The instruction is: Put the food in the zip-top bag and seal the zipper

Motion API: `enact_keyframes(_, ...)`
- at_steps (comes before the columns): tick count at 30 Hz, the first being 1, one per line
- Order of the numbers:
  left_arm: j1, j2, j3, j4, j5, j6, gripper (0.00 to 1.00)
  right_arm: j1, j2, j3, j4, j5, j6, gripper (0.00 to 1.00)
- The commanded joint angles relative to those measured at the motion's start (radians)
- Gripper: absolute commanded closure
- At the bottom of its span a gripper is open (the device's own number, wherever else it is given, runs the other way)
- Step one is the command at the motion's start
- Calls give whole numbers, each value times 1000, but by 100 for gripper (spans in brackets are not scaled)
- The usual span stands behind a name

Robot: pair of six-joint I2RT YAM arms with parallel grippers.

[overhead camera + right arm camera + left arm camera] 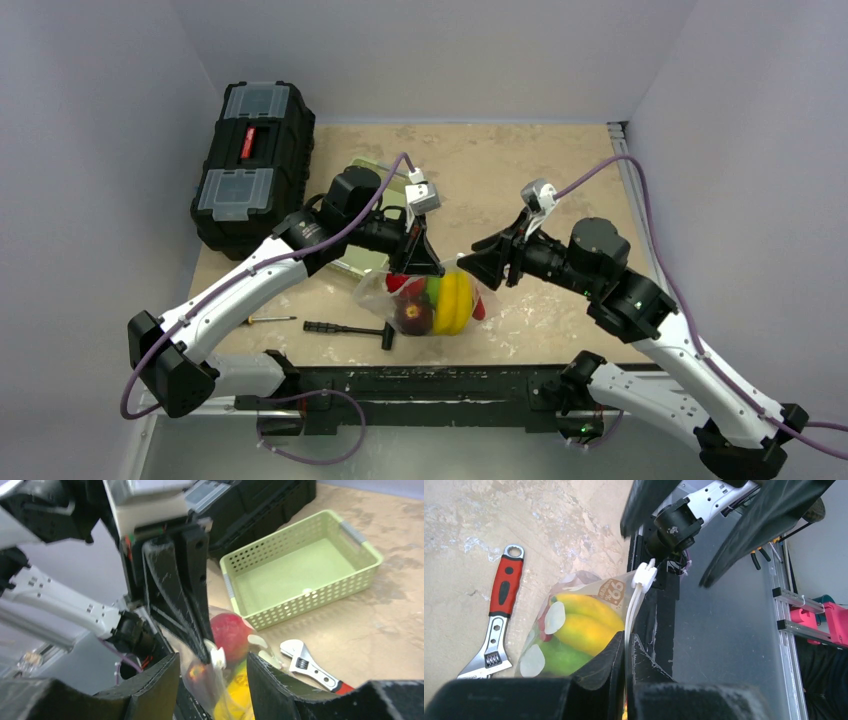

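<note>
The zip-top bag (pixel 425 303) lies at the table's near middle, lifted at its top. The food shows inside it: a yellow piece (pixel 452 302), a dark red piece (pixel 413 316), and in the left wrist view a green piece (pixel 559 657). My left gripper (pixel 420 268) is shut on the zipper (pixel 632 615), its fingers (pixel 606 665) pinching the strip below the white tab (pixel 644 575). My right gripper (pixel 472 265) is open at the bag's right end; its fingers (pixel 155 680) are still just short of the tab (pixel 217 657). A red round fruit (pixel 230 632) sits behind the tab.
A pale green basket (pixel 300 575) stands behind the bag, partly under my left arm. A black toolbox (pixel 255 160) is at the back left. A red-handled wrench (pixel 499 615) lies beside the bag. A black hammer-like tool (pixel 350 330) and a small screwdriver (pixel 270 319) lie near the front edge.
</note>
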Motion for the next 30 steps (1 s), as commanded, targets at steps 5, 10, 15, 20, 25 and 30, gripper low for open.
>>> enact_keyframes(5,0,-43,-9,25,-13,-21,100,-4,159,326,-387,89,-44,47)
enact_keyframes(10,0,-54,-21,32,-16,-30,100,-24,226,339,-377,-132,-52,47)
enact_keyframes(15,-1,-62,-28,30,0,-22,100,-40,230,311,-333,-181,-61,47)
enact_keyframes(20,0,-68,-39,38,15,-12,100,-61,247,304,-316,-219,-65,52)
enact_keyframes(25,0,-66,-39,37,33,-6,100,-79,255,301,-332,-233,-81,68)
enact_keyframes(30,0,-59,-30,29,45,-2,100,-80,252,290,-324,-239,-108,68)
